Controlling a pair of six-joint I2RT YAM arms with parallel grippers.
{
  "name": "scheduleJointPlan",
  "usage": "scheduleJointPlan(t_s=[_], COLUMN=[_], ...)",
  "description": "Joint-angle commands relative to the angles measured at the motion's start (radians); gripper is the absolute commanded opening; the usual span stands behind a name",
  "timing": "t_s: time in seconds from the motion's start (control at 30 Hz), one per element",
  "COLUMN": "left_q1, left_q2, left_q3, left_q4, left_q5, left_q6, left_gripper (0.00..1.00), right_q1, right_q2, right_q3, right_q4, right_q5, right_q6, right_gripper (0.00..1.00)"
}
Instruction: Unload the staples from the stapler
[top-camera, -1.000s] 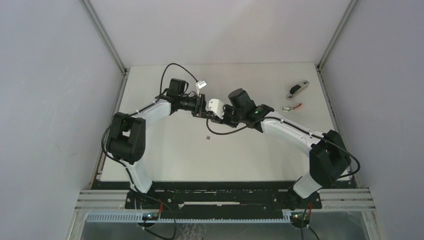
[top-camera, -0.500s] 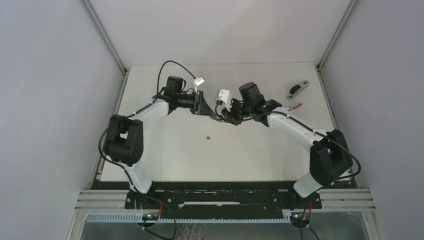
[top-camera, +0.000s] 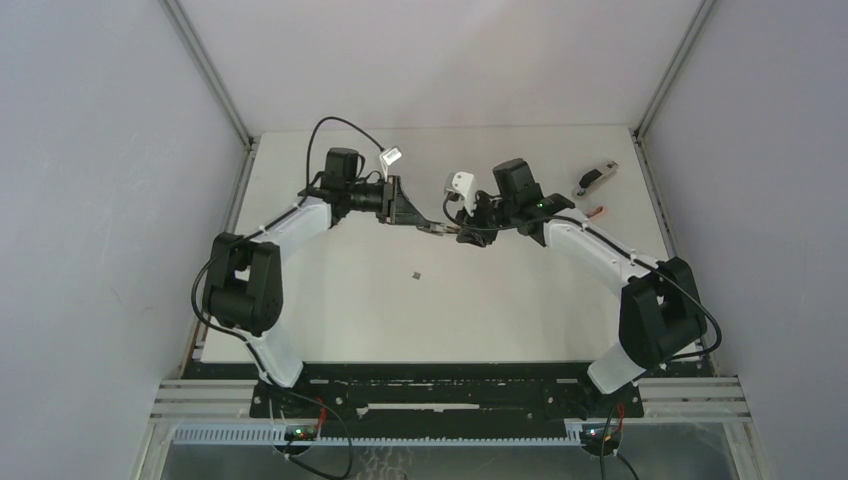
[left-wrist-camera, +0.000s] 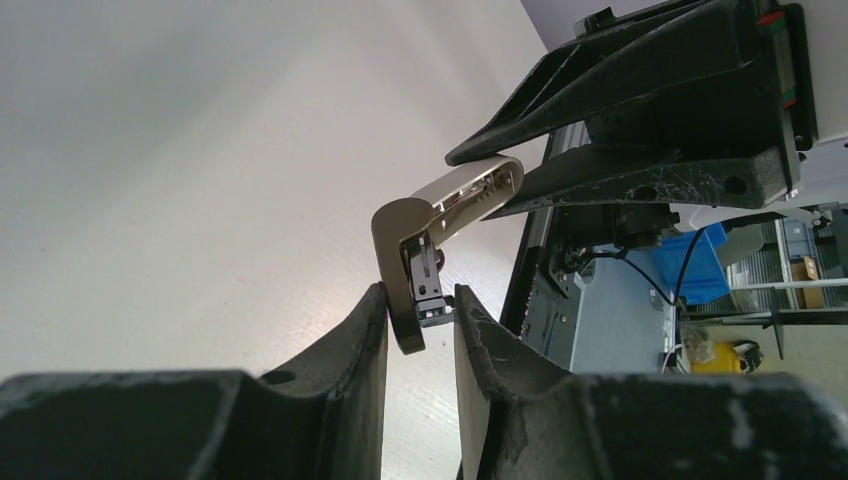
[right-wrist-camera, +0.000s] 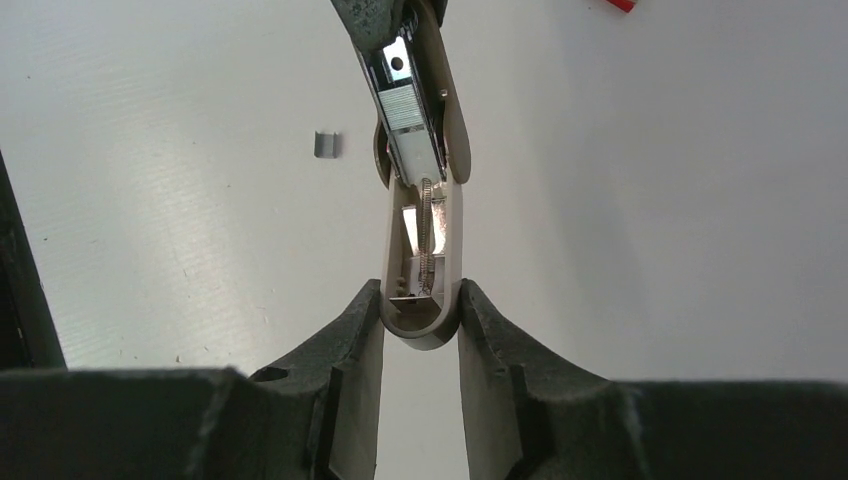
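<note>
The beige stapler (top-camera: 441, 231) hangs opened out above the table between both arms. My left gripper (left-wrist-camera: 420, 315) is shut on the end away from its hinge, and the stapler (left-wrist-camera: 445, 200) bends away from there toward the right arm's fingers (left-wrist-camera: 640, 180). My right gripper (right-wrist-camera: 420, 312) is part open around the rounded tip of the stapler's cover (right-wrist-camera: 422, 250). Beyond it the open metal magazine holds a grey block of staples (right-wrist-camera: 405, 108). One loose strip of staples (right-wrist-camera: 325, 144) lies on the table, seen from above as a small grey strip (top-camera: 416, 273) in front of the grippers.
At the back right of the table lie a grey and black tool (top-camera: 594, 178) and a small red-handled tool (top-camera: 587, 213). The table (top-camera: 330, 320) is walled on both sides and at the back.
Both grippers have moved toward the back and apart, the right one swinging to the right. The stapler now stretches longer between them. The loose strip has not moved.
</note>
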Motion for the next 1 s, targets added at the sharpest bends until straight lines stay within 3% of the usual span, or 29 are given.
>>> scheduleJointPlan(t_s=[0.0, 0.33, 0.5, 0.8, 0.97], left_q1=[0.021, 0.024, 0.024, 0.024, 0.019], left_q2=[-0.067, -0.085, -0.079, -0.093, -0.094], left_q3=[0.008, -0.003, -0.005, -0.005, 0.002], left_q4=[0.037, 0.057, 0.059, 0.018, -0.026], left_q5=[0.051, 0.096, 0.090, 0.017, 0.005], left_q6=[-0.006, -0.006, -0.005, 0.044, 0.096], left_gripper=[0.28, 0.28, 0.27, 0.27, 0.27], right_q1=[-0.020, -0.067, -0.071, -0.104, -0.116], right_q2=[0.019, 0.045, 0.023, 0.022, 0.098], right_q3=[0.004, 0.004, 0.007, 0.133, 0.284], right_q4=[-0.011, -0.038, -0.058, -0.265, -0.441], right_q5=[-0.008, -0.125, -0.180, -0.340, -0.366], right_q6=[0.020, -0.007, -0.019, -0.060, -0.048], right_gripper=[0.28, 0.37, 0.51, 0.60, 0.63])
